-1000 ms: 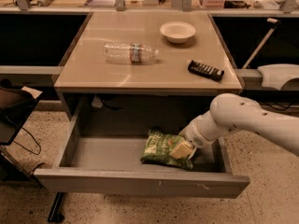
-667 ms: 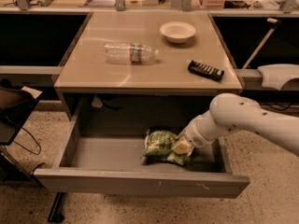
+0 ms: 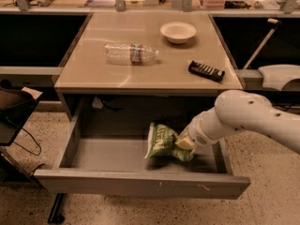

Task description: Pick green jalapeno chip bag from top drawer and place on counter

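- Gripper (image 3: 185, 142) sits in the drawer (image 3: 140, 184) against the bag's (image 3: 161, 142) right end; the bag is clamped.
- Raise vertically, clear the drawer front, and set the bag on bare counter (image 3: 154, 74).

crinkled green chip bag (image 3: 161, 143) x1 | clear plastic water bottle (image 3: 130, 53) x1 | round white bowl (image 3: 178, 32) x1 | small black rectangular packet (image 3: 206, 71) x1 | grey metal drawer (image 3: 140, 184) x1 | beige tabletop (image 3: 93, 74) x1 | gripper (image 3: 184, 143) x1, inside drawer against bag
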{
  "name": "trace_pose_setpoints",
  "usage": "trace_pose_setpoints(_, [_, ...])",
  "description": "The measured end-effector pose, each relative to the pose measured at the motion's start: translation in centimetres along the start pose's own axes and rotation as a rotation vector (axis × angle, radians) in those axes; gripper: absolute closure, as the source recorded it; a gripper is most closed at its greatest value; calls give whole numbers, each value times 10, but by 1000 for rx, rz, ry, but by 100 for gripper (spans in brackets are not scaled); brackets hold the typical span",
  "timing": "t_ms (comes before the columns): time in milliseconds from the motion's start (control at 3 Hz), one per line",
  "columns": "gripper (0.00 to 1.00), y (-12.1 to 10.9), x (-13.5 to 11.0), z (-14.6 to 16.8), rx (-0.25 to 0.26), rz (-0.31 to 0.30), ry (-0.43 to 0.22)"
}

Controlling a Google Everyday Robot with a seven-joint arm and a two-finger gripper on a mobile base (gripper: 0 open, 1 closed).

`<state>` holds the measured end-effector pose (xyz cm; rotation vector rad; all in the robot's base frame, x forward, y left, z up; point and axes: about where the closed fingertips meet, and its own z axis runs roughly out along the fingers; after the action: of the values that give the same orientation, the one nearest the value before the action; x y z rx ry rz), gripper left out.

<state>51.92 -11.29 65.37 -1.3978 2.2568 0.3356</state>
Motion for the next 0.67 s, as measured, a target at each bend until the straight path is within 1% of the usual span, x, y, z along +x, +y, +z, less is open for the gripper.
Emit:
trace_pose_setpoints(333, [100,20,-25,-77,123,-49,-28])
trace_pose_setpoints(667, [100,30,-68,-180,274,-113,-31])
